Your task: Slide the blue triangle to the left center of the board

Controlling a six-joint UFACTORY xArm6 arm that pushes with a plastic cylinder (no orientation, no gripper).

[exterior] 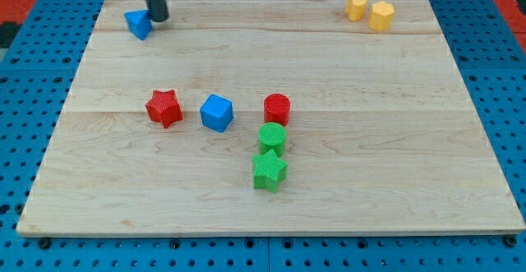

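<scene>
The blue triangle lies near the top left corner of the wooden board. My tip stands right against the triangle's right side, touching it. The rod rises out of the view's top.
A red star, a blue cube and a red cylinder lie in a row at mid-board. A green cylinder and a green star sit just below the red cylinder. Two yellow blocks sit at the top right.
</scene>
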